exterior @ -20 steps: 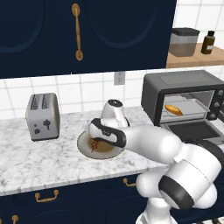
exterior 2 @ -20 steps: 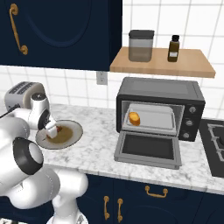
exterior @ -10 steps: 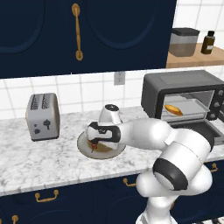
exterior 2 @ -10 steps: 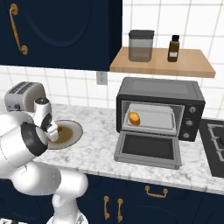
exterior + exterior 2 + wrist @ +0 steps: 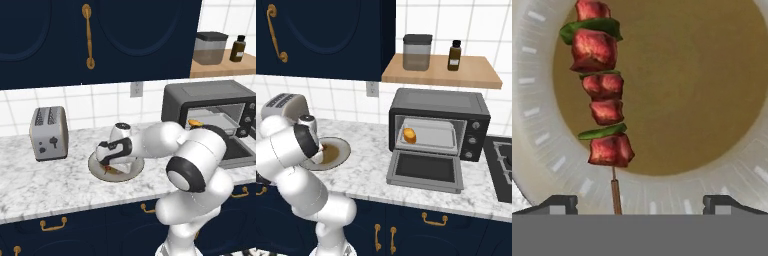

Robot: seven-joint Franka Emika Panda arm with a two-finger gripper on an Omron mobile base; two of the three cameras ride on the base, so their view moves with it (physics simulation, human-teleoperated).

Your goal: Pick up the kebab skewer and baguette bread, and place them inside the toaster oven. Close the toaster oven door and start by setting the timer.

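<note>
The kebab skewer [image 5: 603,95] lies on a round plate [image 5: 542,150] with a brown centre, its red meat chunks and green slivers running up the left half of the hand view, its bare stick end pointing down toward the camera and reaching the rim just inside the left fingertip. The gripper [image 5: 640,202] hangs directly over the plate with its two dark fingertips spread wide — the skewer sits off to the left between them, nearer the left tip, and nothing is pinched. In the left base view the gripper [image 5: 114,159] is low over the plate [image 5: 131,171] on the marble counter [image 5: 45,185], with a silver two-slot toaster [image 5: 49,132] to the left. To the right stands the toaster oven [image 5: 439,121], its door [image 5: 426,171] folded down flat and open — the baguette bread [image 5: 409,135] already rests on the tray inside. A wooden shelf [image 5: 442,76] above carries a grey canister [image 5: 416,51] and a small brown bottle [image 5: 454,55]; no lettering can be read on either, nor on the oven's control panel.
</note>
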